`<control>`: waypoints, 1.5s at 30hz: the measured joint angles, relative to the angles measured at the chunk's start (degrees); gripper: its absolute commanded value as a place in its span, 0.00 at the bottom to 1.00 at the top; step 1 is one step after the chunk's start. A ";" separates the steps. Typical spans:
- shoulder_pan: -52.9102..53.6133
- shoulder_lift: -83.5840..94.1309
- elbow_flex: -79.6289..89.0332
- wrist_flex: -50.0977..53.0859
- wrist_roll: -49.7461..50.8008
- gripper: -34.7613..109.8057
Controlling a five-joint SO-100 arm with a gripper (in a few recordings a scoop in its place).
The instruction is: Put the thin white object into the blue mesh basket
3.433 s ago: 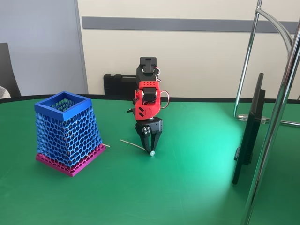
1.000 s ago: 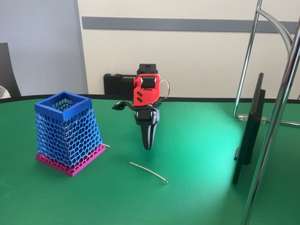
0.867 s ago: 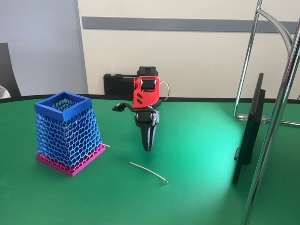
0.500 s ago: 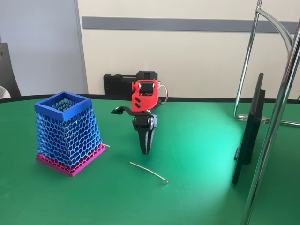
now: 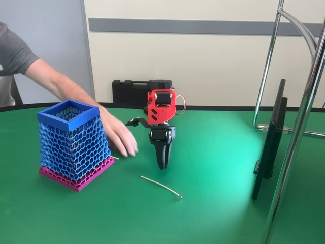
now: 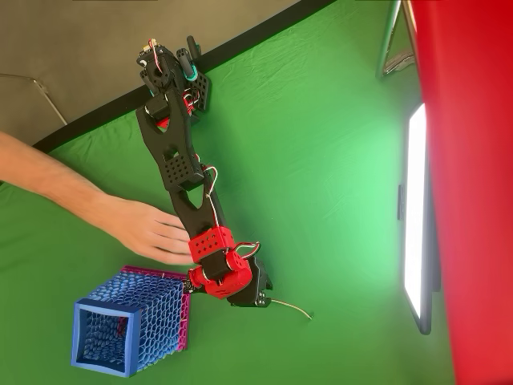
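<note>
Claw (image 5: 162, 163) points straight down over the green felt-like table (image 5: 213, 203), black pointed fingers slightly open, nothing between them, tip above the cloth. Red plastic wrist housing above it; arm links black with perforated faces in the overhead view.

Thin white object (image 5: 161, 186) lies flat on the table in front of the claw, apart from it: slender, slightly curved strand, small knob at its right end in the fixed view. Overhead view shows it (image 6: 292, 306) just beside the claw tip (image 6: 258, 300).

Blue mesh basket (image 5: 71, 114) stands upright at left: honeycomb walls, solid square rim, magenta base plate.

A person's hand (image 5: 120, 138) reaches in over the table between basket and claw, near a short whitish stub (image 5: 115, 157).
</note>
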 measured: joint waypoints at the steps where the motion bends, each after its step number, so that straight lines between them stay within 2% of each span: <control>1: 0.00 0.00 0.00 0.26 0.26 0.34; 24: 0.97 6.15 1.14 1.76 -0.62 0.35; 33: -2.11 7.12 -7.65 15.38 0.53 0.33; 45: -3.25 7.38 -7.73 18.46 1.85 0.31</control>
